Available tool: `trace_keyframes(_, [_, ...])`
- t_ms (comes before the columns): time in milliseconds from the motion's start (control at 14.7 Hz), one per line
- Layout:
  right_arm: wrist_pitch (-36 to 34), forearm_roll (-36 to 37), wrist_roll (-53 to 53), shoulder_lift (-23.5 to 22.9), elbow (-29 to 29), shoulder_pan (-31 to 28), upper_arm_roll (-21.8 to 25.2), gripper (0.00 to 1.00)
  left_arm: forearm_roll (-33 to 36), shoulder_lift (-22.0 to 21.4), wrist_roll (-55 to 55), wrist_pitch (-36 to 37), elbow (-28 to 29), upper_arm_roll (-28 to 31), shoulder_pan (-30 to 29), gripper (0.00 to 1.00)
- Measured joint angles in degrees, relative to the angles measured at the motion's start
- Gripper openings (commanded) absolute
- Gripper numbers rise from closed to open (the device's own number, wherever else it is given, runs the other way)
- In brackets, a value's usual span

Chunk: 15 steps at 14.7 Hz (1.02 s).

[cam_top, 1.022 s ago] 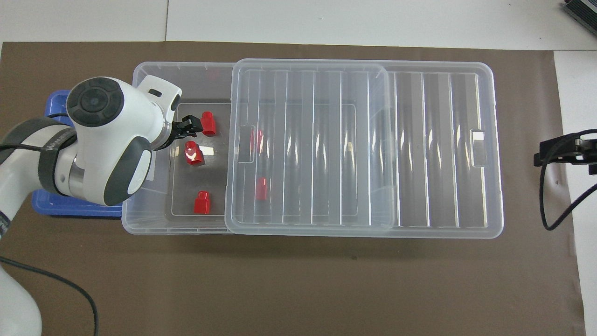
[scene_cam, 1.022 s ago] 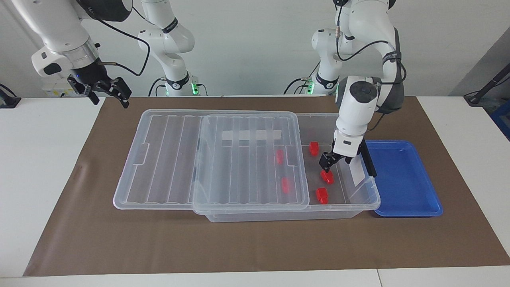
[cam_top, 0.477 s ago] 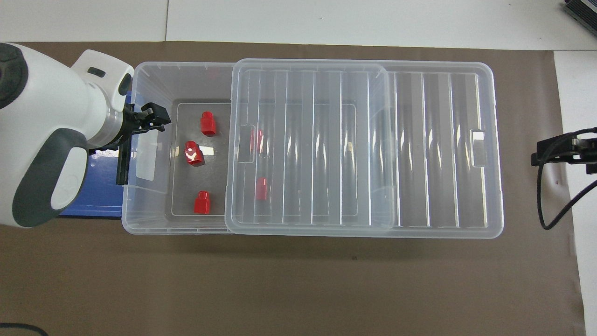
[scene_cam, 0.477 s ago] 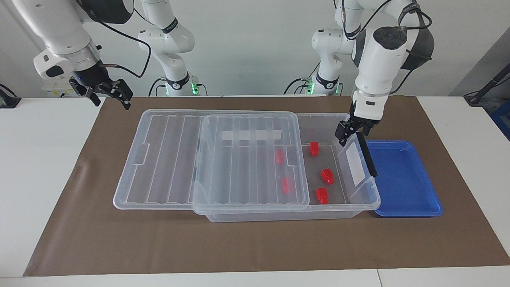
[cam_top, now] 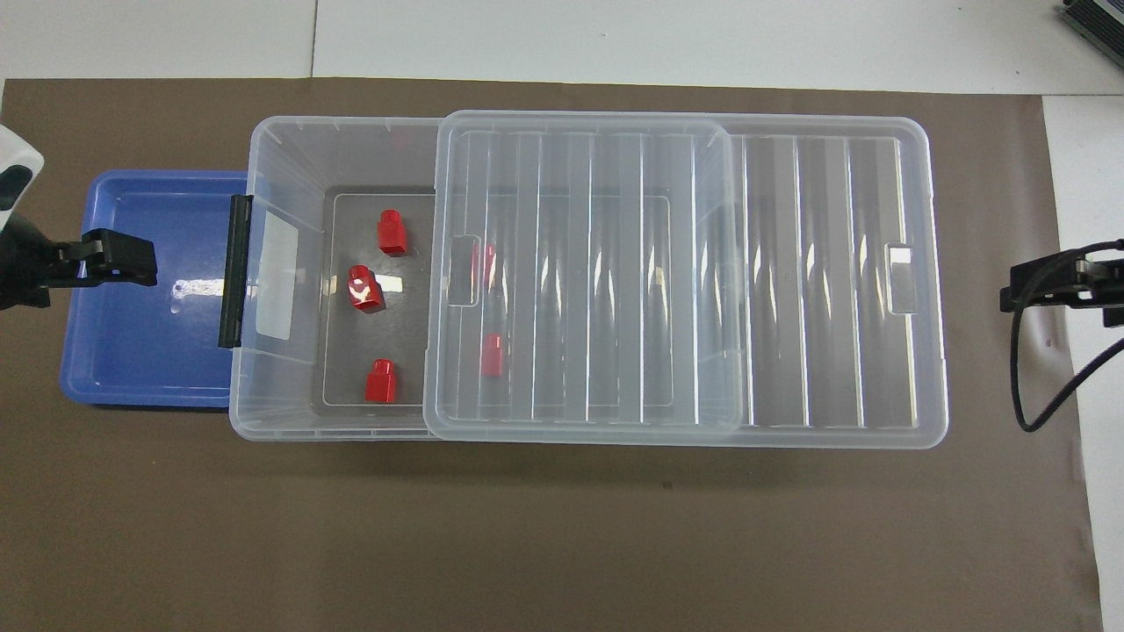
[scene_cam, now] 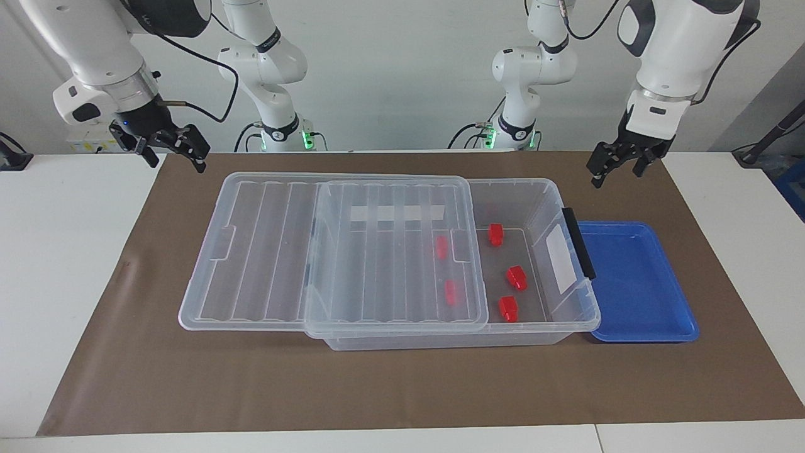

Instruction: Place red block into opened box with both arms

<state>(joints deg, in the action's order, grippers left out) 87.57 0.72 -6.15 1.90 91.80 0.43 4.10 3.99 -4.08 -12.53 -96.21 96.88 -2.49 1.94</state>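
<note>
My left gripper [scene_cam: 619, 165] hangs spread and empty over the blue tray [scene_cam: 654, 327], clear of the box [scene_cam: 553, 324]. Right gripper [scene_cam: 168, 146] waits over the mat's right-arm end, also spread, holding nothing. Lid [scene_cam: 352, 318] is slid toward the right arm's end so the left-arm end is open for drops. Red block [scene_cam: 516, 277] lies on the box floor among four others; two sit under the lid. Tray is bare, so I judge placing is done
</note>
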Motion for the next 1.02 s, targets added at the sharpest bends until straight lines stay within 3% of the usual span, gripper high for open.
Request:
trace_keyframes(272, [0.4,0.7,0.0,0.0,0.0,0.4,-0.1,1.0,-0.1,0.0,7.4,0.5,-0.6,0.1,-1.9,1.0])
trace_keyframes(1022, [0.5,0.8,0.0,0.0,0.0,0.8,-0.3,1.0,-0.1,0.0,14.0,0.5,-0.7,-0.2,-2.8,1.0])
